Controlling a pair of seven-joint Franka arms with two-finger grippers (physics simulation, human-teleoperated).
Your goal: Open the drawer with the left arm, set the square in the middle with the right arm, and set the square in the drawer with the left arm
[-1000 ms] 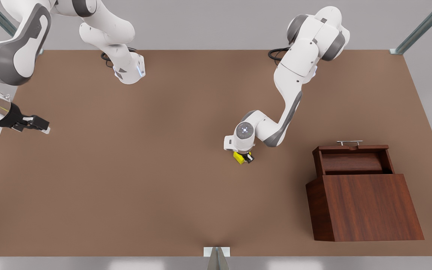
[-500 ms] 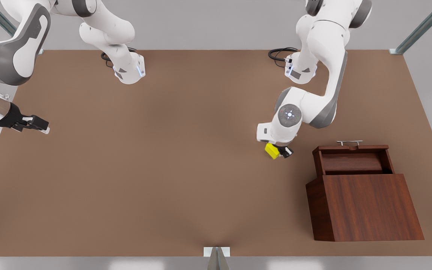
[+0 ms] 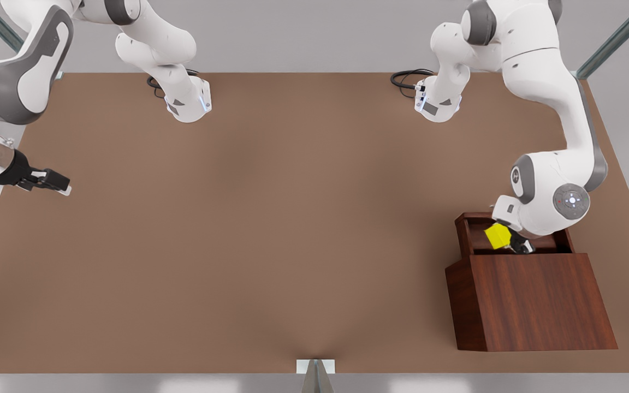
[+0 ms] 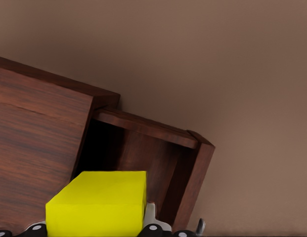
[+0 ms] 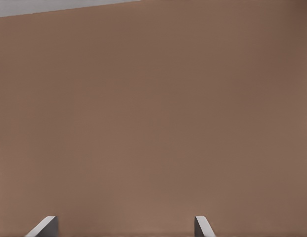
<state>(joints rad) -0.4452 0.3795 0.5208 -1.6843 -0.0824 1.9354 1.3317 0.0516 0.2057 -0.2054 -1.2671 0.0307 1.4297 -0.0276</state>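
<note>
Last step: dropping the square into the drawer

Left gripper [image 3: 512, 243], at the frame's right, is clutching the square [image 3: 498, 236] over the drawer [image 3: 511, 238]; release comes next. Right gripper [image 3: 52, 181] is waiting far left, fingers spread.

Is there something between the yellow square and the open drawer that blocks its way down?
Nothing visible does. The left pincer holds the square directly over the open drawer. The right pincer waits far away.

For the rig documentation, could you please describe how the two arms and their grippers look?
Both arms are identical: glossy white rounded segments with grey joint covers. The left arm carries a round grey wrist cap with a small glowing light, and black cables coil at its base. The right arm has a silvery wrist band. The left gripper and right gripper are black, the right one pale-tipped.
</note>
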